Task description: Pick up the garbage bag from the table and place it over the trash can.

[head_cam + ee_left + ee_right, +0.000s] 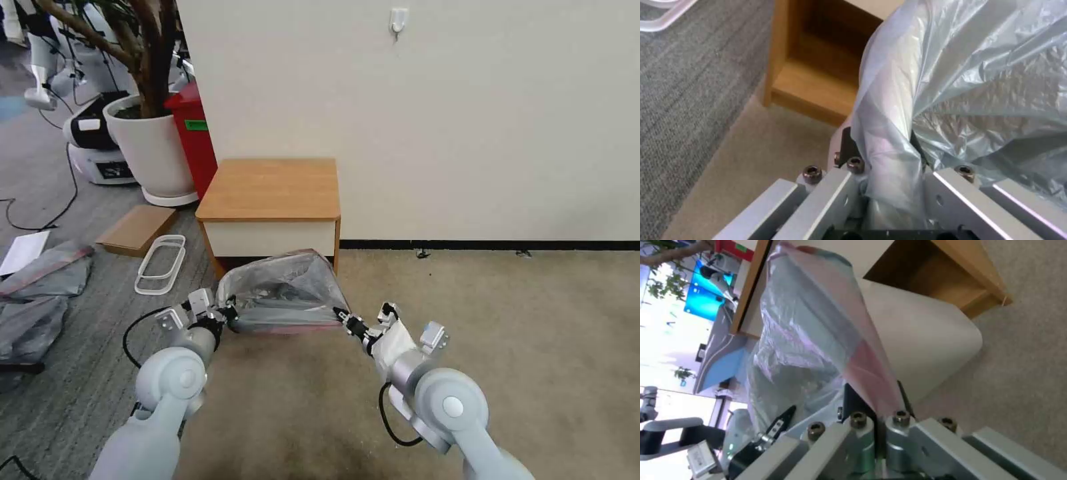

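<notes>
head view high, forward-down toward the table [270, 190]; both wrist views close behind the garbage bag [973, 83], sharing it

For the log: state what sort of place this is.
Probably a robotics lab staged as a room: a nightstand against a bare wall, a potted tree, other robots parked behind, cables on the carpet.

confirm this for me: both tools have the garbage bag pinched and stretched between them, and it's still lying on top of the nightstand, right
Not quite. The left tool and right tool do pinch the garbage bag stretched between them, but the head view shows it held in front of the nightstand, below its top, over the trash can.
</notes>
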